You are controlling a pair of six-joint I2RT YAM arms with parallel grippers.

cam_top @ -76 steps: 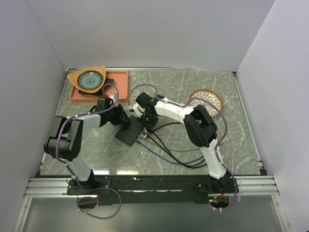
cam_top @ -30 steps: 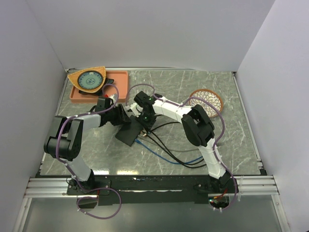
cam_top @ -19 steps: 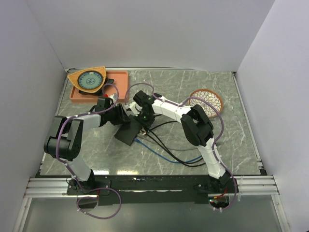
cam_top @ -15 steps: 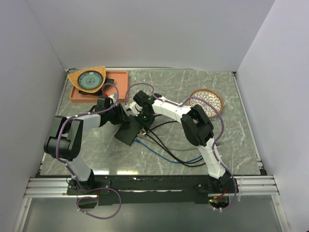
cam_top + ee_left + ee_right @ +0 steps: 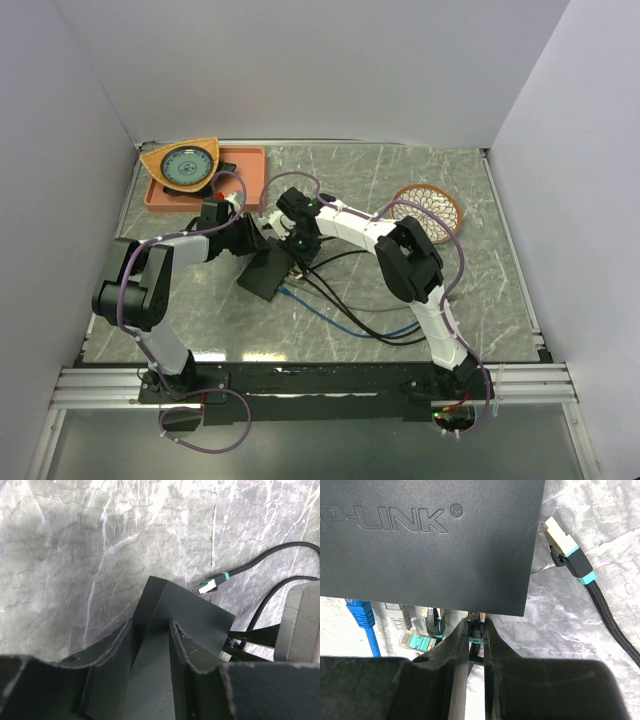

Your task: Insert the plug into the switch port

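The switch, a flat matte-black box [image 5: 266, 272] [image 5: 430, 540] [image 5: 192, 617], lies on the marble table between the two arms. My left gripper [image 5: 150, 630] [image 5: 250, 241] is shut on one end of the box, the slab pinched between its fingers. My right gripper [image 5: 476, 630] [image 5: 298, 250] is shut on a black plug with a teal band [image 5: 477, 624]. The plug's tip meets the box's port edge; the switch port itself is hidden under that edge. Another black plug [image 5: 435, 620] sits at the same edge.
A loose cream-and-teal plug [image 5: 565, 550] [image 5: 211, 584] lies beside the box. Blue [image 5: 361, 614], grey [image 5: 396, 614] and teal [image 5: 417, 641] plugs lie near the port edge, cables [image 5: 345, 312] trailing toward me. An orange tray [image 5: 245, 175] and a woven basket [image 5: 428, 205] stand at the back.
My left gripper's fingers have closed in on the box. My right gripper with the plug has edged slightly left toward the box's port edge.
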